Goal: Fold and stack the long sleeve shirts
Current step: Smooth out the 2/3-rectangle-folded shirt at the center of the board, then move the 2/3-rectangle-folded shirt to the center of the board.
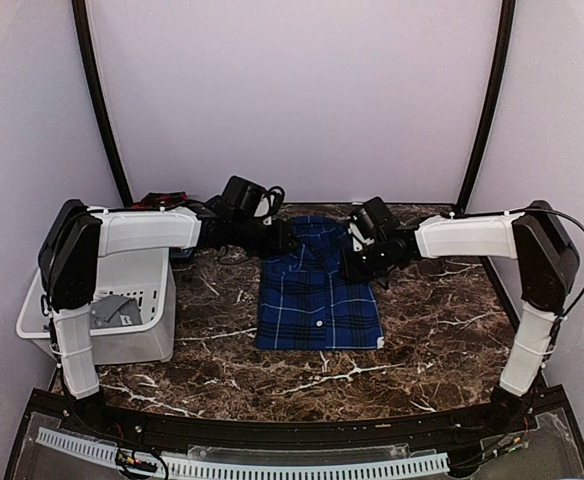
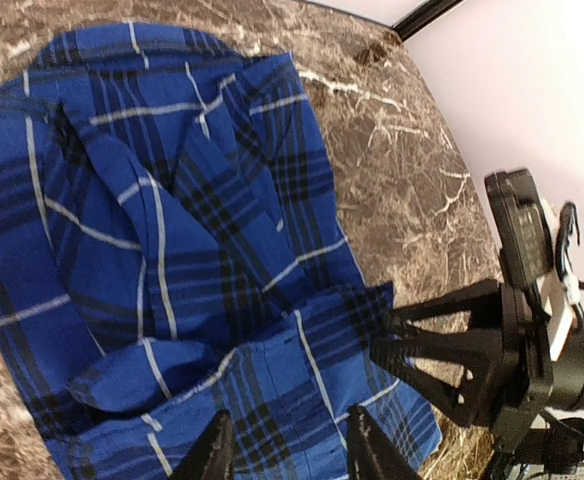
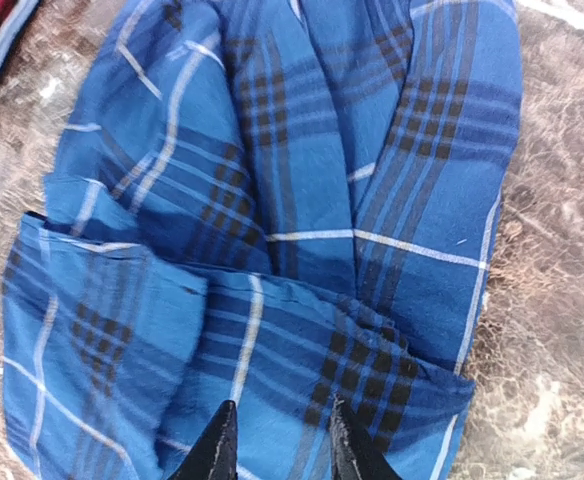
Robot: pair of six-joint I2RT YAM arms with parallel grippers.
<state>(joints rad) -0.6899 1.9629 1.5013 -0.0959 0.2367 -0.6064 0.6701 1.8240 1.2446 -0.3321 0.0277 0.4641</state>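
We judge the job under way but well short of done: the dark blue shirt (image 1: 317, 300) lies in the middle of the counter (image 1: 432, 330), already gathered into a rough rectangle with its sides turned in. Its far end by the collar is rumpled and needs at least one more fold. The red-and-black shirt (image 1: 162, 199) sits folded at the far left edge behind the left arm, on top of other folded cloth, so a stack is already begun. The top view alone gives us this layout, along with a white basket (image 1: 132, 300) on the left and both arms meeting at the shirt's far end. The left wrist view shows the left claw (image 2: 292, 450) with its fingers apart over flat cloth, holding nothing. It also shows the right claw (image 2: 404, 342) from the side, its tips against a raised flap at the shirt's edge. The right wrist view shows that claw's fingers close together over the plaid, but we cannot tell whether they pinch it.
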